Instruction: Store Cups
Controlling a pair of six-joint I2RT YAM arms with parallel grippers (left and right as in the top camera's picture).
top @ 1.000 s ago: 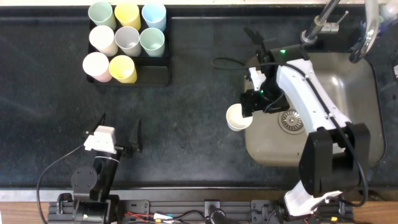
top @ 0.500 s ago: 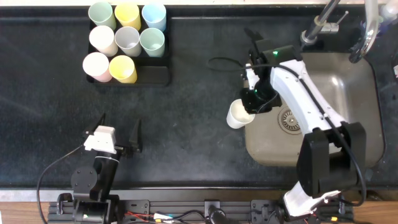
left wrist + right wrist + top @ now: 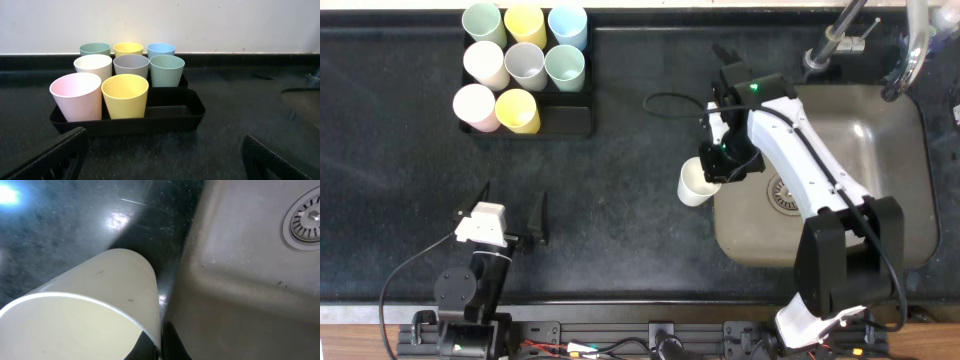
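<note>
The dark counter (image 3: 620,230) carries everything, with the steel sink (image 3: 898,150) let into it on the right arm's side. At the far left stands a black tray (image 3: 150,125) holding eight cups (image 3: 525,65); one corner slot, the one beside the front yellow cup (image 3: 125,95), is open.

The white cup (image 3: 694,183) hangs tilted over the counter just beside the sink's edge, well apart from the tray. It looks like thin, rigid plastic: light, smooth and likely a little slippery, not fragile, though its wall could flex under a hard squeeze. The rim is the natural place to hold it, one finger inside and one outside, which leaves the base free to drop into the slot.

The right gripper (image 3: 712,170) is closed on that cup, apparently pinching the wall at the rim, though the wrist view is too close to be sure of the exact contact. Because the cup tapers and is held off-centre, it may swing, so it should be righted before lowering.

The left gripper (image 3: 512,210) rests near its base, spread wide and carrying nothing.
</note>
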